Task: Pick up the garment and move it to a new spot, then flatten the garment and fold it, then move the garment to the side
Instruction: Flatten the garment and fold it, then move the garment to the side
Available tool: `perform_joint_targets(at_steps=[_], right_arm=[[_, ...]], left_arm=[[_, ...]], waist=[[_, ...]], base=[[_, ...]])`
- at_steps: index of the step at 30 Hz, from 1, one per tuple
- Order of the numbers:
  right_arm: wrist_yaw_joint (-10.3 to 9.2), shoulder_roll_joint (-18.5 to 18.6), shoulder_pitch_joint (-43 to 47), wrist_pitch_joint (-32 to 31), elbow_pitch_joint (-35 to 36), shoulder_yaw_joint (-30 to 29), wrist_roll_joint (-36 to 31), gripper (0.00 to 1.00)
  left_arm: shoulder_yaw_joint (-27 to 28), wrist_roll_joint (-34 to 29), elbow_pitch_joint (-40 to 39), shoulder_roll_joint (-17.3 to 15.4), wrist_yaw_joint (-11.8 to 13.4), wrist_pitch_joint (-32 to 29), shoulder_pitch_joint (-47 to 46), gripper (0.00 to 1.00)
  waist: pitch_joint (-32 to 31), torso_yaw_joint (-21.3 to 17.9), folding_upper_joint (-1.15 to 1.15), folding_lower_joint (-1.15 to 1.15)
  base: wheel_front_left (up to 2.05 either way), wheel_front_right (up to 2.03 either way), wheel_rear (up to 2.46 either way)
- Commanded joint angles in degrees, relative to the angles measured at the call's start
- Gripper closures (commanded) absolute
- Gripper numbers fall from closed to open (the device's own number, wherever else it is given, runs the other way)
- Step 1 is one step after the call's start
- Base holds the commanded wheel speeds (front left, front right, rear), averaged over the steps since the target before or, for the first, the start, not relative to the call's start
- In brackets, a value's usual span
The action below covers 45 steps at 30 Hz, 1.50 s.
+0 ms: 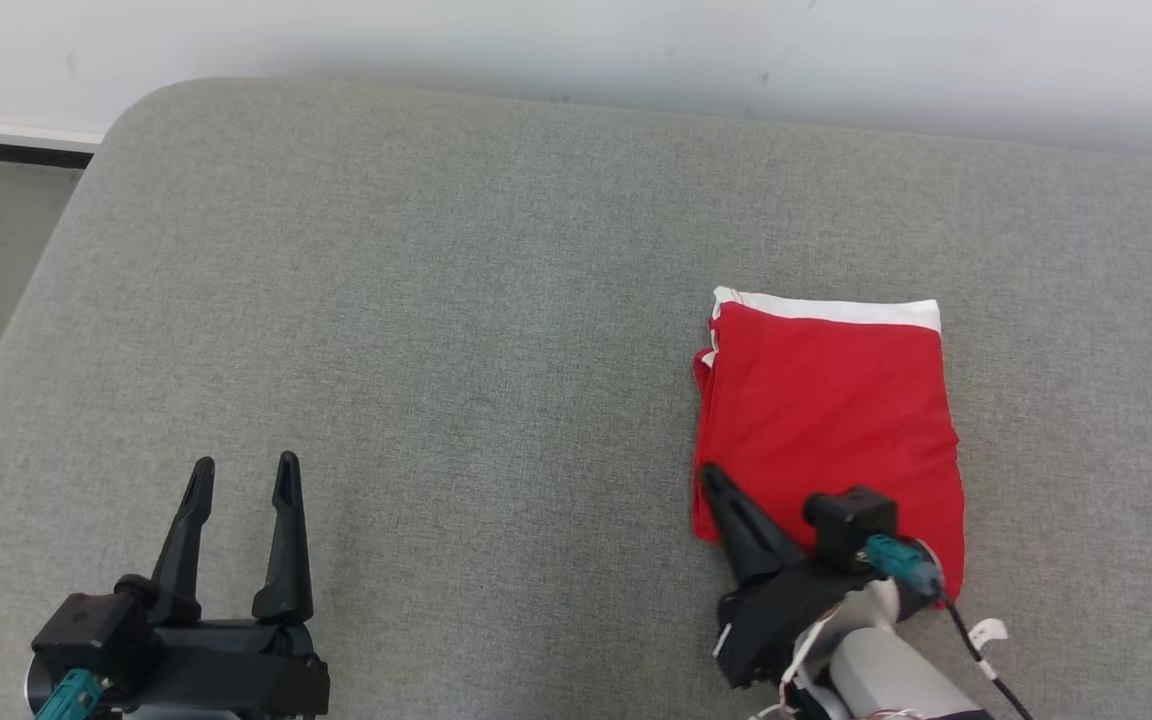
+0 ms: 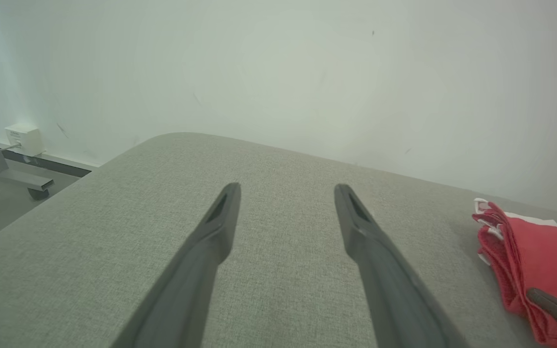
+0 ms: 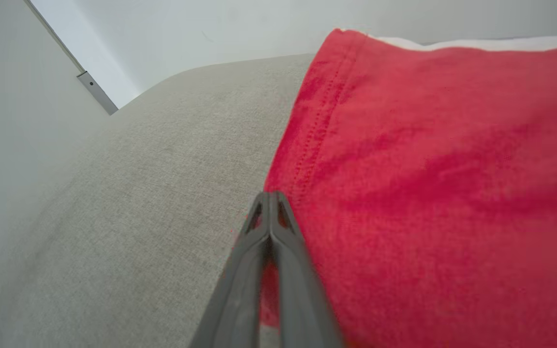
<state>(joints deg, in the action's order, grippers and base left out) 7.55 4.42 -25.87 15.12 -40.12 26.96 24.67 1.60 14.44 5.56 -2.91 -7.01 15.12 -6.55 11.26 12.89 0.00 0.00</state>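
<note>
Folded red garment point(image 1: 826, 420) with a white band along its far edge, lying flat on the right half of a grey padded bench point(image 1: 436, 300), nearer the near edge than the far one. Neat rectangle, with the folds stacked along its left side. From the left wrist view, that side point(image 2: 535, 256) visible as a thick pile of red and white edges.

Right end effector point(image 1: 708, 478) down at the garment's near-left corner, fingers pressed fully together. From the right wrist view, closed tips point(image 3: 270, 195) right at the stitched left hem of the cloth point(image 3: 428, 169), a sliver of red visible in the slit lower down. Probably pinching that hem; cannot confirm a true pinch, nor the number of layers caught.

Left end effector point(image 1: 241, 470) spread wide, holding nothing, poised over bare bench toward the near-left corner, well apart from the garment.

Judged stage: flattening and folding done, final move to the side just beginning.

To do it well:
- Check for a bite through every layer at the corner, not the top sheet alone.
- Drag low and slow across the bench rather than lifting high, keeping the fold from opening.
- Pull in line with the hem, avoiding any twist.
- Consider bringing the wide left end effector to the far-left corner for a two-point hold.
- Release only with the whole rectangle flat and clear of the bench edges.
</note>
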Motion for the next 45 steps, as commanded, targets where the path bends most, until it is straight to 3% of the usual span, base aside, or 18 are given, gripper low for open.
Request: perform_joint_targets(at_steps=[1,8,15,25,27,28,34,45], right_arm=[[-0.15,-0.36,-0.35,-0.01,0.15,0.44,-0.38,1.0],[-0.15,-1.03,-0.49,0.0,4.61,-0.09,-1.61,1.0],[-0.15,2.75,5.12,0.0,15.81,-8.11,-4.57,1.0],[-0.15,6.84,15.66,-0.02,24.32,-16.92,-7.21,1.0],[-0.15,7.25,17.96,-0.01,25.59,-18.08,-7.94,0.4],[-0.15,7.36,18.84,-0.01,26.16,-18.39,-8.39,0.0],[-0.15,6.92,22.79,-0.02,28.77,-19.78,-9.61,0.0],[-0.15,6.05,25.1,-0.01,27.41,-21.91,-9.84,0.0]], left_arm=[[0.12,0.46,0.09,0.01,0.06,-0.02,-0.39,0.0],[0.34,-0.12,-0.18,-0.01,0.4,-0.02,-0.39,0.0],[2.24,-1.95,0.32,0.01,0.17,-0.02,1.35,0.0],[3.8,-4.13,1.7,-0.02,-0.26,-0.02,4.17,0.0],[3.74,-4.71,2.09,0.0,-0.33,-0.02,5.14,0.0],[3.75,-4.96,2.26,-0.01,-0.36,-0.02,5.5,0.0],[2.84,-5.89,2.64,-1.06,-0.36,-0.02,7.82,0.0],[1.96,-6.51,0.99,-1.35,-0.38,-0.02,11.18,0.0]], waist=[[0.05,0.06,0.0,0.0],[-1.18,-2.29,0.0,0.0],[-4.43,-8.61,0.0,0.0],[-8.7,-14.12,0.0,0.0],[-9.8,-14.48,0.0,0.0],[-10.32,-14.61,0.0,0.0],[-11.65,-14.9,0.0,0.0],[-12.36,-13.17,0.0,0.0]], base=[[0.0,0.0,0.0],[0.0,0.0,0.0],[0.0,0.0,0.0],[0.0,0.0,0.0],[0.0,0.0,0.0],[0.0,0.0,0.0],[0.0,0.0,0.0],[0.0,0.0,0.0]])
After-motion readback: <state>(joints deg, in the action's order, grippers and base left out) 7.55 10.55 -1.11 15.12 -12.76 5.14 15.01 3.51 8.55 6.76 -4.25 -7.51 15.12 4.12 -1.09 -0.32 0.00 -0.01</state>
